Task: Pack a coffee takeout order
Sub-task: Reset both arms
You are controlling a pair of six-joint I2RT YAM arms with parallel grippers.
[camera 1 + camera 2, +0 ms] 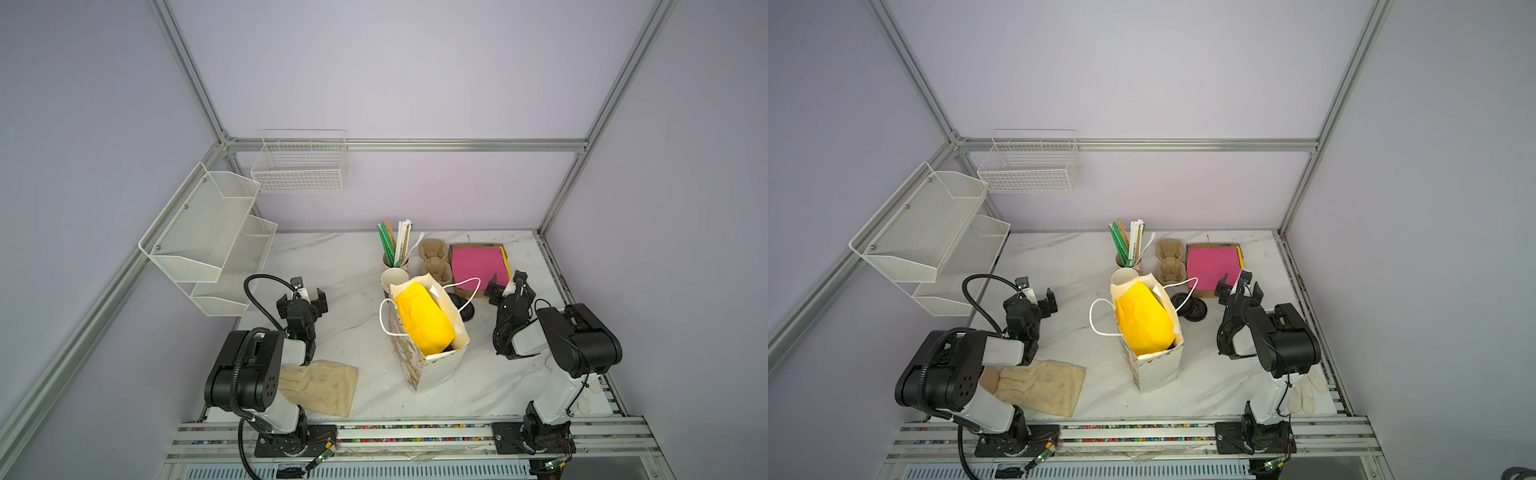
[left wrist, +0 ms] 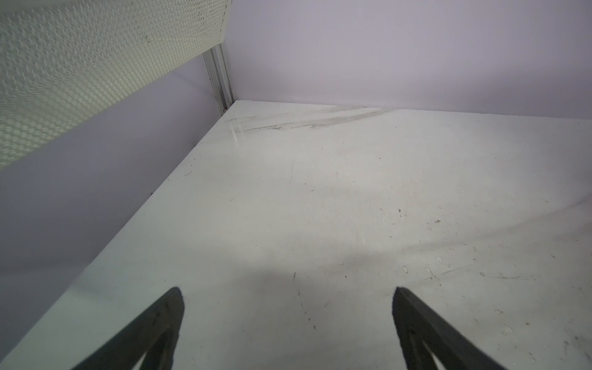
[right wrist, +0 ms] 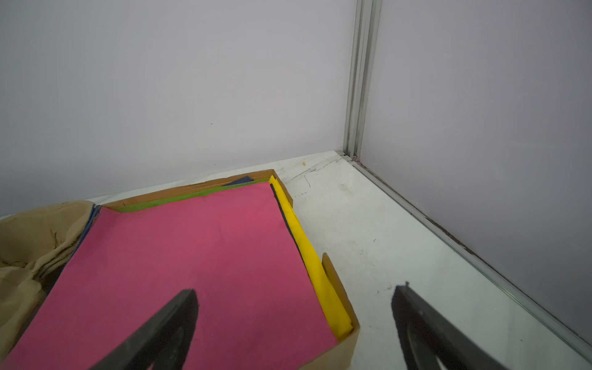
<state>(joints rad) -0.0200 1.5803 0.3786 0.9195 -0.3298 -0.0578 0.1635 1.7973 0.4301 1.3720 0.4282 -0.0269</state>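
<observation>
Paper bag (image 1: 432, 365) stands upright mid-table. The bright yellow paper sheet (image 1: 422, 318) fills its mouth and hides everything beneath. A dark sliver shows at the sheet's near edge, possibly a cup; can't tell.

Left gripper (image 1: 302, 298), left of the bag: jaws spread wide, empty, above bare tabletop. Right gripper (image 1: 508, 289), right of the bag: equally wide, empty, one finger over the pink sheet (image 1: 478, 266).

One pulp cup carrier (image 1: 435, 259) behind the bag. Black lids (image 1: 465, 309) just right of the bag, partly hidden: two, it seems.

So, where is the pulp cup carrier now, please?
In both top views the cup carrier lies at the back, between the straw cup and pink paper.
</observation>
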